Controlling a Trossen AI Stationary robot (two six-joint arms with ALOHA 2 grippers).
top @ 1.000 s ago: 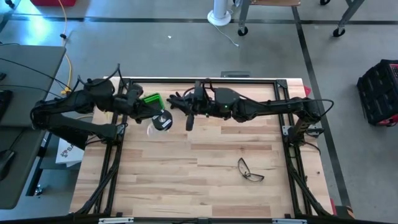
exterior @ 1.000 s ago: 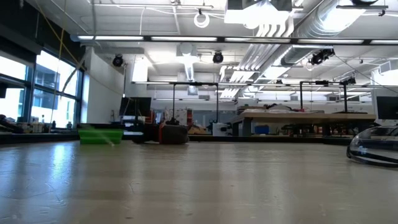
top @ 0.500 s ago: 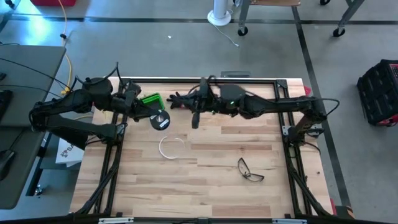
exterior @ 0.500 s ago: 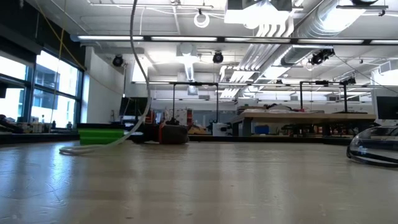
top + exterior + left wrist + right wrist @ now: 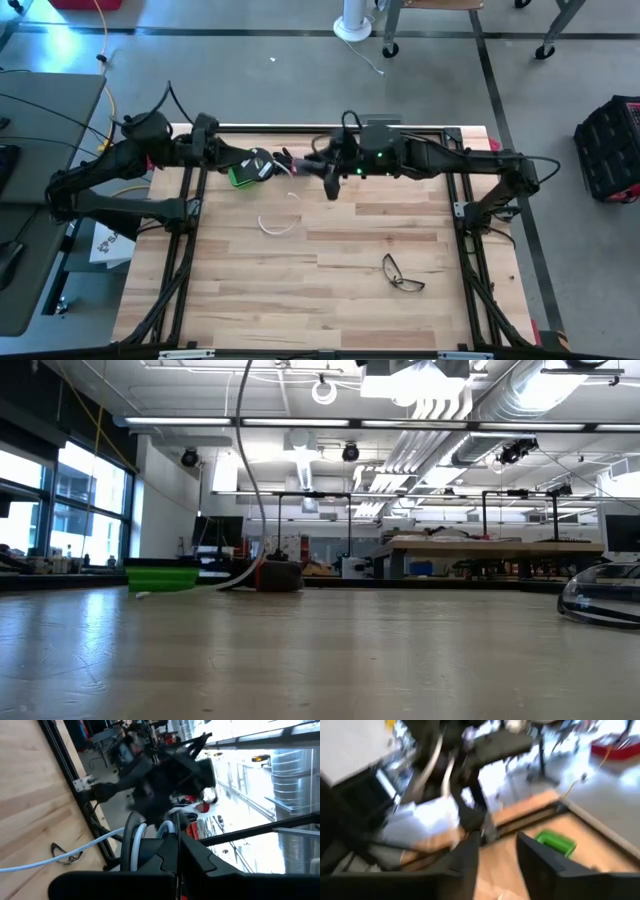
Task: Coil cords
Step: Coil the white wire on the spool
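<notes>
1. Wood-plank table (image 5: 330, 290) in an open workshop; in the low view I see benches and ceiling ducts beyond it.
2. Left gripper (image 5: 262, 166) sits near the table's far edge, fingers closed tight on the reel (image 5: 259, 165), held up off the wood. Left wrist view shows white turns of cord wrapped on the reel (image 5: 137, 842) right at my fingers.
3. Cord (image 5: 277, 222) hangs from the reel and ends in a loose curl on the table, just in front of the grippers. Low view shows the cord (image 5: 250, 480) dropping in from above.
4. Right gripper (image 5: 305, 166) is just beside the reel, fingers apart in the right wrist view, nothing between them that I can see.
5. Risk: the loose tail is free, so I judge wound turns could slacken or spring off the reel if nothing tensions the cord.
6. Risk: right gripper is very close to the left one; reaching for the cord could knock the reel or clash fingers.
7. Risk: green box (image 5: 241, 172) lies under or touching the reel area, can't tell which; cord might snag on it.
8. Safety glasses (image 5: 402, 273) lie well apart, a low snag risk.
</notes>
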